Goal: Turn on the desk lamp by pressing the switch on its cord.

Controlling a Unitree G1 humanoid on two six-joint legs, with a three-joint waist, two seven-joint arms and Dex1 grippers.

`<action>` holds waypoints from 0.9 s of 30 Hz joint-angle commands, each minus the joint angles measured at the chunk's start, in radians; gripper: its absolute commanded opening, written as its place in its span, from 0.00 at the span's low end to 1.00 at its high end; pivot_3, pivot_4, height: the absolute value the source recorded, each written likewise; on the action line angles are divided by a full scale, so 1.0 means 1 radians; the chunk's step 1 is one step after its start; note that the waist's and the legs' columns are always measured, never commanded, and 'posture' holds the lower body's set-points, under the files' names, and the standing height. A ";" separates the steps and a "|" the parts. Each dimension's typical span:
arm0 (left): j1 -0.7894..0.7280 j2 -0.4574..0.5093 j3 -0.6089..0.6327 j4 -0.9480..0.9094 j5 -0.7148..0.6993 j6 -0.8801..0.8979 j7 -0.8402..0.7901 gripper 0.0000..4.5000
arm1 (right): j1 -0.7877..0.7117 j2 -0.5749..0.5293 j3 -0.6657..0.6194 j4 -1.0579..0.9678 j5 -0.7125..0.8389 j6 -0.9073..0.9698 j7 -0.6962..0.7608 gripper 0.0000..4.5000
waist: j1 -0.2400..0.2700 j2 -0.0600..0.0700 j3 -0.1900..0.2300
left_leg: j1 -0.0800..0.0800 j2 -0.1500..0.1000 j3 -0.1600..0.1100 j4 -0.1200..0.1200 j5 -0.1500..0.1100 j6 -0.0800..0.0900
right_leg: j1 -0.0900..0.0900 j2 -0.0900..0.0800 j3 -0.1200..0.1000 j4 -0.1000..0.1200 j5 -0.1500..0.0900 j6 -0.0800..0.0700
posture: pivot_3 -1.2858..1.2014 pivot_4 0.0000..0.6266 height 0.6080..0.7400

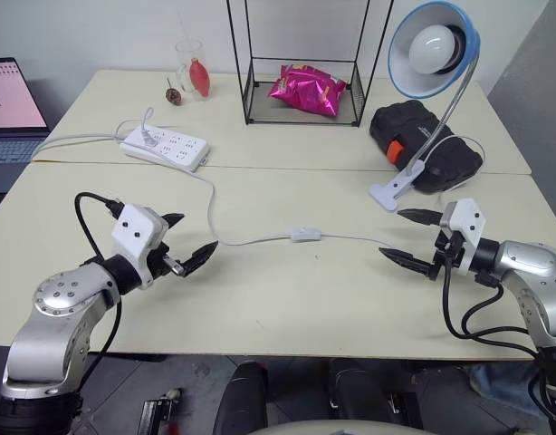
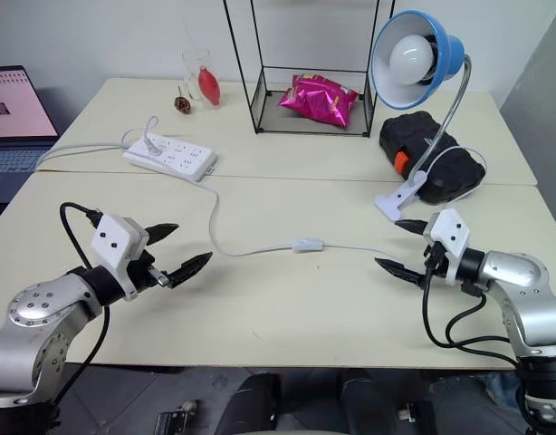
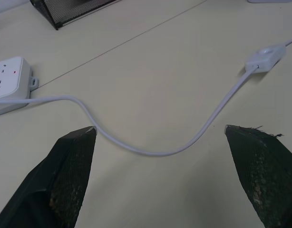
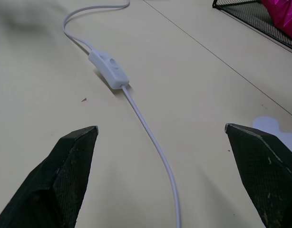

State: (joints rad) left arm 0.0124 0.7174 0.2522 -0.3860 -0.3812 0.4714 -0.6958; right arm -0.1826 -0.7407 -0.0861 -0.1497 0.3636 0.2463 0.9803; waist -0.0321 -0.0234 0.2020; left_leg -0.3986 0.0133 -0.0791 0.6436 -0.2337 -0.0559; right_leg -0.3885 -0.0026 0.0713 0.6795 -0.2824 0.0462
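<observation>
The desk lamp (image 1: 434,50) stands at the back right of the table, blue shade and white bulb unlit, its gooseneck running down to a white clip base (image 1: 392,188). Its thin white cord (image 1: 251,241) crosses the table's middle from the power strip (image 1: 166,147). The small white switch (image 1: 305,234) lies partway along it, between my two hands. My left gripper (image 1: 187,239) hovers open left of the switch, with the cord (image 3: 193,142) running between its fingers. My right gripper (image 1: 410,237) is open to the right, pointing at the switch (image 4: 110,69). Neither touches anything.
A black wire rack (image 1: 301,63) with a pink snack bag (image 1: 307,91) stands at the back centre. A black case (image 1: 423,136) lies behind the lamp's clip. A glass with a red item (image 1: 193,71) sits back left, and a laptop (image 1: 11,109) is off the table's left end.
</observation>
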 commanded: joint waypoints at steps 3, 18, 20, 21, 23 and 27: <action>-0.007 0.018 0.025 -0.045 -0.009 -0.032 -0.022 1.00 | -0.015 -0.002 -0.008 -0.015 0.003 -0.015 0.004 1.00 | 0.000 0.000 0.000 | 0.000 0.000 0.000 0.000 0.000 0.000 | 0.000 0.000 0.000 0.000 0.000 0.000 | 0.52 0.24 1.00; -0.103 0.014 -0.015 0.036 -0.029 -0.055 -0.070 1.00 | -0.027 0.009 0.011 -0.044 0.004 0.007 -0.015 1.00 | 0.000 0.000 0.000 | 0.000 0.000 0.000 0.000 0.000 0.000 | 0.000 0.000 0.000 0.000 0.000 0.000 | 0.52 0.24 1.00; -0.143 0.005 -0.070 0.070 -0.013 -0.062 -0.092 1.00 | -0.022 0.008 0.013 -0.064 0.003 0.026 -0.033 1.00 | 0.000 0.000 0.000 | 0.000 0.000 0.000 0.000 0.000 0.000 | 0.000 0.000 0.000 0.000 0.000 0.000 | 0.52 0.24 1.00; -0.160 -0.002 -0.090 0.082 -0.018 -0.059 -0.105 1.00 | -0.019 0.007 0.014 -0.073 0.001 0.036 -0.042 1.00 | 0.000 0.000 0.000 | 0.000 0.000 0.000 0.000 0.000 0.000 | 0.000 0.000 0.000 0.000 0.000 0.000 | 0.52 0.24 1.00; -0.204 -0.016 -0.137 0.115 -0.020 -0.050 -0.131 1.00 | -0.006 0.003 0.017 -0.110 0.006 0.070 -0.059 1.00 | 0.000 0.000 0.000 | 0.000 -0.001 0.000 0.000 0.000 0.000 | 0.000 0.000 0.000 0.000 0.000 0.000 | 0.52 0.24 1.00; -0.323 -0.059 -0.255 0.218 -0.028 -0.006 -0.211 1.00 | 0.021 0.001 0.020 -0.212 0.039 0.183 -0.102 1.00 | 0.003 0.000 0.000 | -0.001 -0.001 -0.001 0.001 0.000 0.000 | 0.000 0.000 -0.001 0.000 0.000 0.000 | 0.52 0.24 1.00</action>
State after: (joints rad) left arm -0.2687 0.6651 0.0309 -0.1911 -0.3953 0.4530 -0.8675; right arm -0.1650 -0.7347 -0.0553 -0.2926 0.3771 0.3857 0.9027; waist -0.0292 -0.0237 0.2019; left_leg -0.3998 0.0124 -0.0798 0.6441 -0.2337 -0.0559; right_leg -0.3887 -0.0023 0.0709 0.6796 -0.2822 0.0464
